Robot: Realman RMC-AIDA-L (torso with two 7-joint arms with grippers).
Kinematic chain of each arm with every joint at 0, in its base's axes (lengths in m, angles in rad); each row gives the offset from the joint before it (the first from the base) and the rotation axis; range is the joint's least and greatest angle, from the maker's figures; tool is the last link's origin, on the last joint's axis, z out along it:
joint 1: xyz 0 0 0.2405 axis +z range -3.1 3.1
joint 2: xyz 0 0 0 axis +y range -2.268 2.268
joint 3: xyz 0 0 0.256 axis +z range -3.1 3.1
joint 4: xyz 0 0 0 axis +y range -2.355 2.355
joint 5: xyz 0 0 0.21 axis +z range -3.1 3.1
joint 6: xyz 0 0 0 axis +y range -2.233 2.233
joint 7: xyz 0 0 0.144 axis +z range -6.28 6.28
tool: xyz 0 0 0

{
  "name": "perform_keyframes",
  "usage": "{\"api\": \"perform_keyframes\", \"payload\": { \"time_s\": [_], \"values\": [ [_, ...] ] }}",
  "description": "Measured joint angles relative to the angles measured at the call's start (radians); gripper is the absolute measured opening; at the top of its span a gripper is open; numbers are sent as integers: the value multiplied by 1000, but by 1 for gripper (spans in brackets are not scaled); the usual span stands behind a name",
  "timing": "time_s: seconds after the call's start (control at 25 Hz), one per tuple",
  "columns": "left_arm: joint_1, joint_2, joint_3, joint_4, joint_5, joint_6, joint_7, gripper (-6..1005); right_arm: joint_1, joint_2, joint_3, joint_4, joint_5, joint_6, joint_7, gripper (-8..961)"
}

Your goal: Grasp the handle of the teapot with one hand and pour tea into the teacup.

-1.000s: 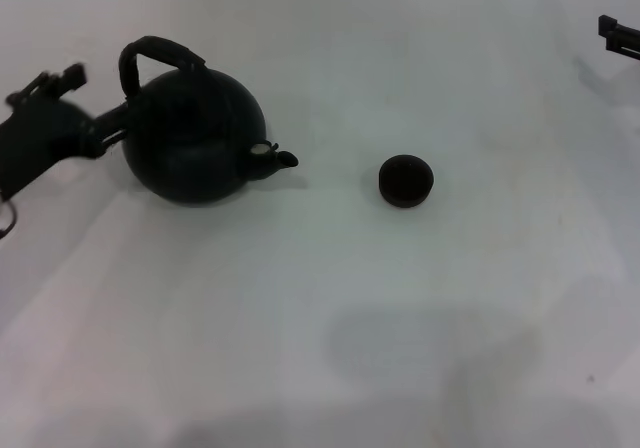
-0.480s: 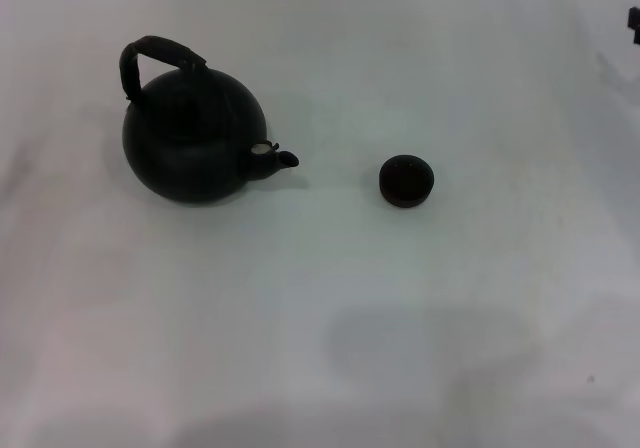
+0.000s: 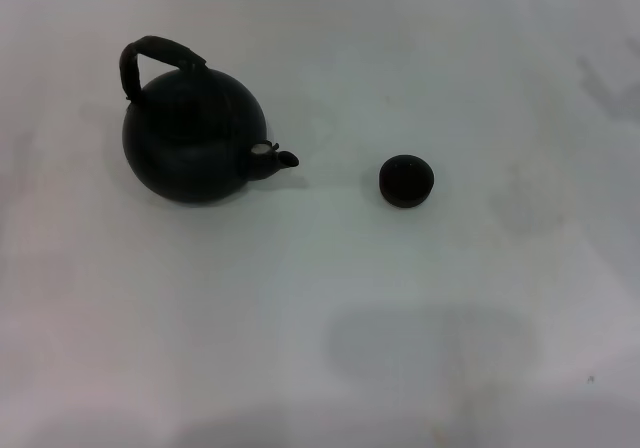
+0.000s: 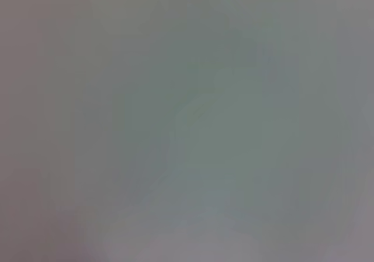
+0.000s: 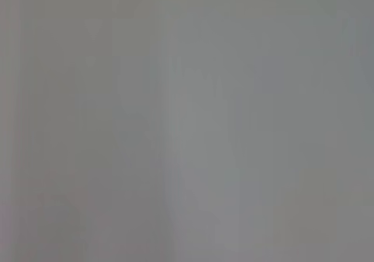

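Teapot: the teapot [image 3: 195,148] is sitting upright on the left half of the white surface [image 3: 320,298], round and matte black, with nothing touching it.
Handle: the handle [image 3: 152,56] is arching over the pot's top, leaning toward the far left side, its ridged wrap showing along the upper span; nothing is holding it.
Spout: the short spout [image 3: 275,158] is pointing right, toward the cup, with a light patch showing at its base.
Teacup: the teacup [image 3: 406,181] is standing to the right of the teapot, apart from it, roughly level with the spout, small and dark; whether it is holding any liquid is hard to say from this angle.
Surface: it is lying plain and pale under both things, with a soft grey shadow spreading across the near part, below the cup.
Left gripper: it is not showing in the head view, and the left wrist view is giving only a blank greyish field, so I cannot tell how its fingers are standing.
Right gripper: likewise out of sight in the head view; the right wrist view is showing only a flat grey blur, and the state of its fingers cannot be told.
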Motion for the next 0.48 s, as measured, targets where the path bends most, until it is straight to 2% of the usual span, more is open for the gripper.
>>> {"api": "perform_keyframes", "payload": {
  "time_s": [0.24, 0.48],
  "values": [
    [-20, 2, -5, 3, -2, -34, 71, 878, -1, 3, -3, 179, 58, 55, -158, 844],
    [-53, 3, -6, 3, -1, -78, 140, 878, -9, 5, 1, 287, 61, 78, -269, 845]
  ]
}}
